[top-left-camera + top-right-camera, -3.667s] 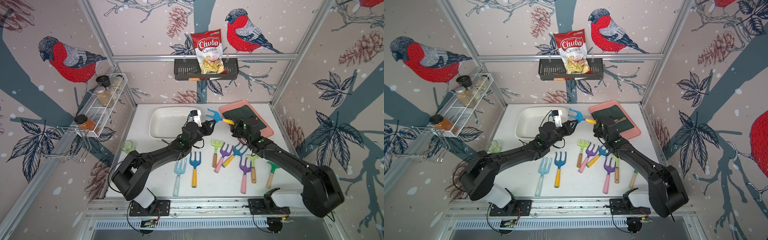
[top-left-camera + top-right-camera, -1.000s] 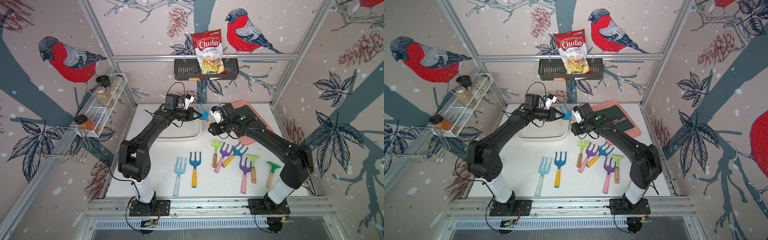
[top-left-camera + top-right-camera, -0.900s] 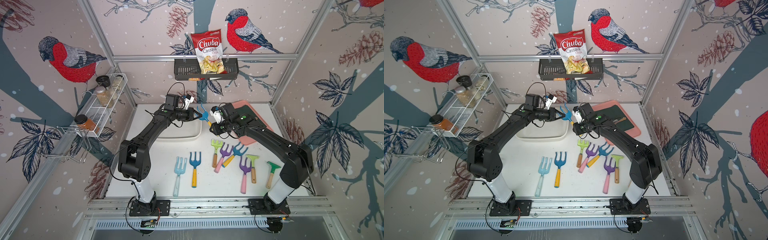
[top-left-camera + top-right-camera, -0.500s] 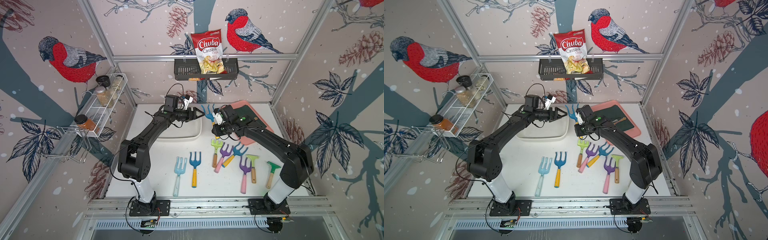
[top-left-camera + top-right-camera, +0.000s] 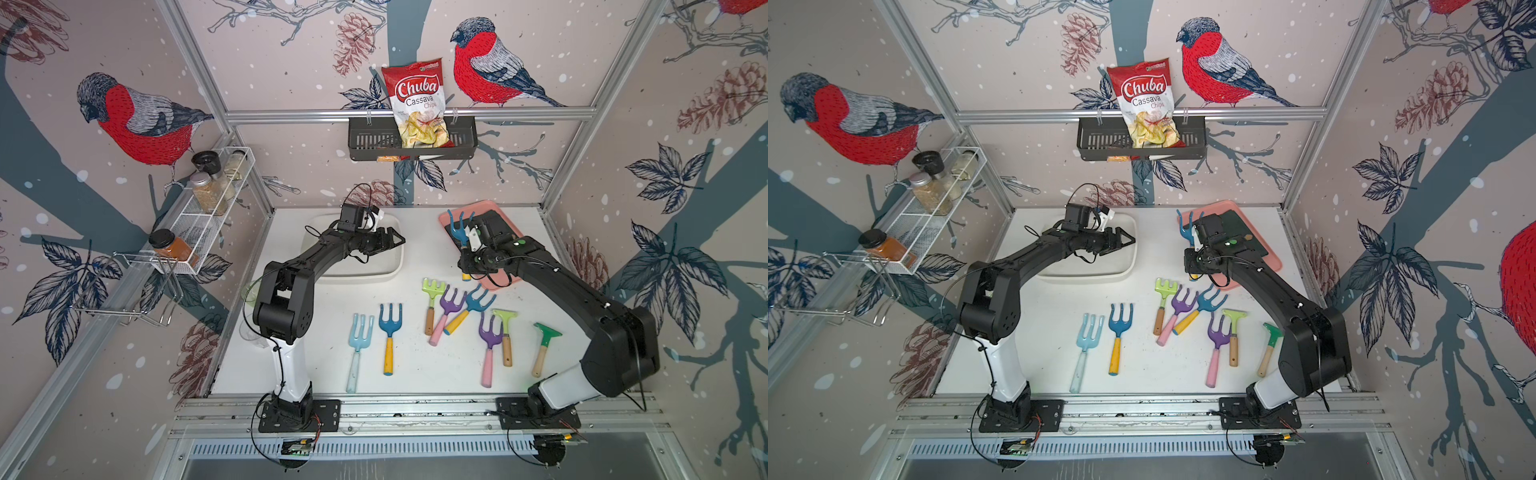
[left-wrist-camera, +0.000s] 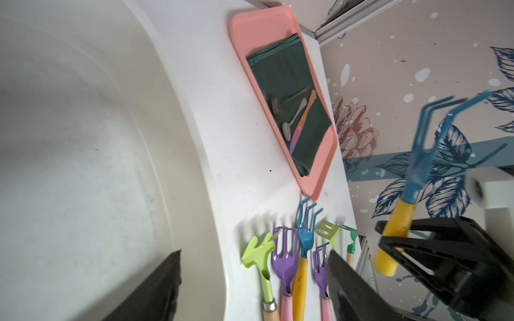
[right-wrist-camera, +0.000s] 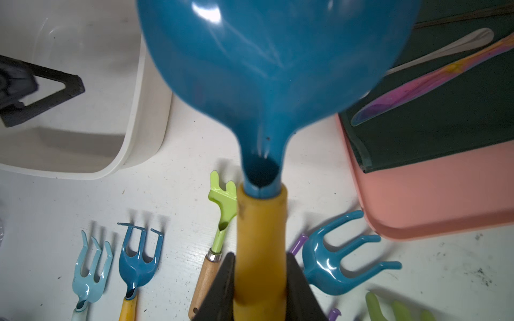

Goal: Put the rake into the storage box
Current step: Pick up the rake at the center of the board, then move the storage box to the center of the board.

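The rake [image 5: 457, 228] [image 5: 1187, 226] has a blue three-pronged head and a yellow handle [image 7: 260, 236]. It stands upright, prongs up, above the near left edge of the pink tray. My right gripper [image 5: 468, 255] [image 5: 1194, 257] [image 7: 260, 261] is shut on its handle. The rake [image 6: 425, 155] also shows in the left wrist view. The white storage box [image 5: 365, 274] [image 5: 1092, 276] [image 6: 200, 166] [image 7: 133, 111] lies at the back left, and nothing shows inside it. My left gripper [image 5: 395, 240] [image 5: 1127, 241] [image 6: 254, 251] hovers open over the box's right half, holding nothing.
Several coloured rakes and forks [image 5: 449, 307] lie on the white table in front. The pink tray [image 5: 469, 205] holds a dark green cloth [image 6: 289, 97] with spoons. A black basket [image 5: 365, 143] with a chips bag hangs on the back wall. A wire spice rack [image 5: 208, 195] hangs on the left wall.
My left gripper has let go of the rake's head and opened over the box. My right gripper has tightened on the handle and carried the rake right, toward the pink tray.
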`<action>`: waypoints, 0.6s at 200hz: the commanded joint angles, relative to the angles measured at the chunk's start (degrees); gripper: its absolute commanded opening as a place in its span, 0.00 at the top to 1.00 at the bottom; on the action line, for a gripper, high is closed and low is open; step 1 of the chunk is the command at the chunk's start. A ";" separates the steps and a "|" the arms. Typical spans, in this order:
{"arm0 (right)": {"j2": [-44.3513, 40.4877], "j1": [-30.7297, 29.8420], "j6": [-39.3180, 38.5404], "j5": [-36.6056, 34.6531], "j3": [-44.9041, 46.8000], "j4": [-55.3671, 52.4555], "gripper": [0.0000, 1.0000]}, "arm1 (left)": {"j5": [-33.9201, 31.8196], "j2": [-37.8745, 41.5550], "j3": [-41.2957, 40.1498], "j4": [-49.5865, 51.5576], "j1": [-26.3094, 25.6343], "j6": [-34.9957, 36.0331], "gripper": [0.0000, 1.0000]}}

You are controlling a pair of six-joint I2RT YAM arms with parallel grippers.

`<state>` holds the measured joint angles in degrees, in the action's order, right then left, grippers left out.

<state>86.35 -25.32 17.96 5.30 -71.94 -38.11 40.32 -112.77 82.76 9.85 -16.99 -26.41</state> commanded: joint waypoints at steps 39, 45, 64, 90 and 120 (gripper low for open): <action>-2.18 1.55 0.60 1.85 2.28 1.62 0.85 | 1.54 -5.92 0.88 -7.36 -1.60 -2.28 0.19; -2.28 1.65 0.79 2.26 2.41 1.97 0.85 | 1.90 -6.09 0.51 -8.75 -2.17 -3.43 0.19; -2.49 1.66 1.61 3.49 2.86 3.39 0.85 | 1.58 -7.17 0.97 -10.03 -4.48 -4.44 0.19; -2.08 1.68 2.12 4.03 2.52 3.79 0.85 | 1.21 -8.90 2.68 -9.17 -6.97 -4.87 0.19; -1.37 1.62 2.09 4.56 1.89 4.05 0.85 | 1.04 -8.78 1.89 -11.71 -8.98 -7.49 0.20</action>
<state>84.49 -23.62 19.62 8.80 -69.38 -36.01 40.73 -121.54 84.68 2.20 -24.91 -31.55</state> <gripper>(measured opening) 0.276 0.807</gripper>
